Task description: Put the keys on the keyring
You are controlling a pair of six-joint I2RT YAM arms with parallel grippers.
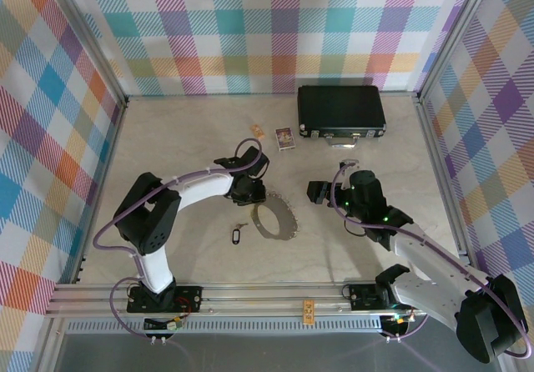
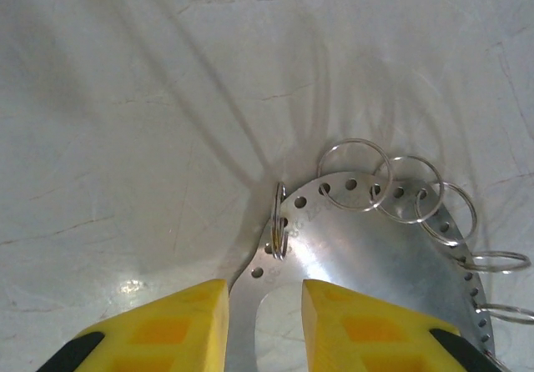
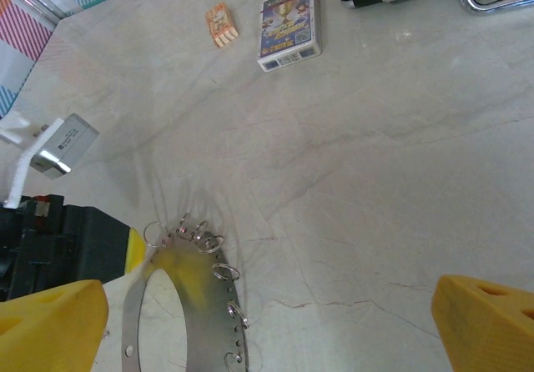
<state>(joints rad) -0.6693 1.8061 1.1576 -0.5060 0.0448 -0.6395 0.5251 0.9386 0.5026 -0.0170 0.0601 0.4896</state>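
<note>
Metal key [image 1: 236,234] on a dark tag lies loose on the table [image 1: 175,151], just left of the ring plate [image 2: 367,255]. Left gripper [image 2: 264,305]: fingers apart, straddling the ring plate's rim, I judge to steady it. Right gripper [image 3: 267,305]: spread wide, empty, free to fetch. Card box [image 3: 288,23]: print unreadable.

Bright, even light is filling all views. Soft shadows are fanning across the table [image 2: 125,138], and the near fingertips [image 2: 167,330] are blurring slightly.
</note>
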